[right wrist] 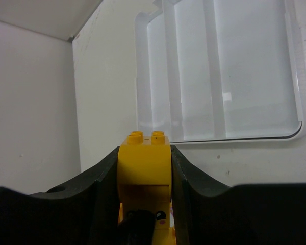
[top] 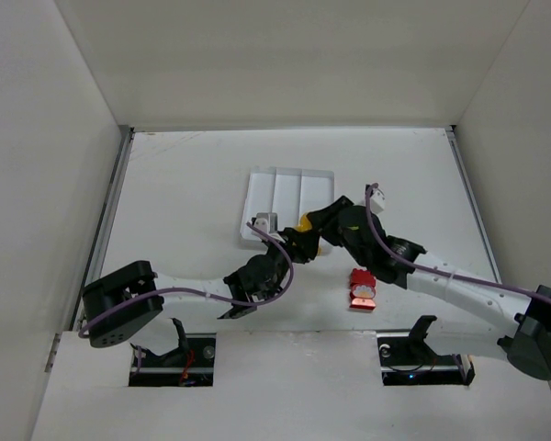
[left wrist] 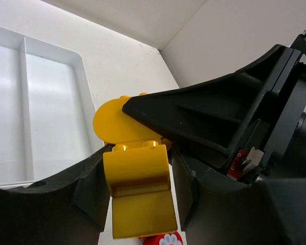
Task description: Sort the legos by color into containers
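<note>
A yellow lego stack [top: 303,223] hangs just in front of the white three-compartment tray [top: 257,184], and both grippers meet at it. My left gripper [top: 287,248] is closing on a yellow brick [left wrist: 140,189], with its jaws close to both sides. A red piece with a white flower print [left wrist: 166,240] shows just below that brick. My right gripper [top: 309,230] is shut on a studded yellow brick [right wrist: 144,163], which has a printed face below it. The right gripper's black finger [left wrist: 194,115] crosses a round yellow piece [left wrist: 108,122]. A red lego [top: 361,289] lies on the table to the right.
The tray's compartments [right wrist: 234,76] look bare in the wrist views. My left arm's wrist camera shows over the tray's near-left corner. White walls enclose the table on the left, back and right.
</note>
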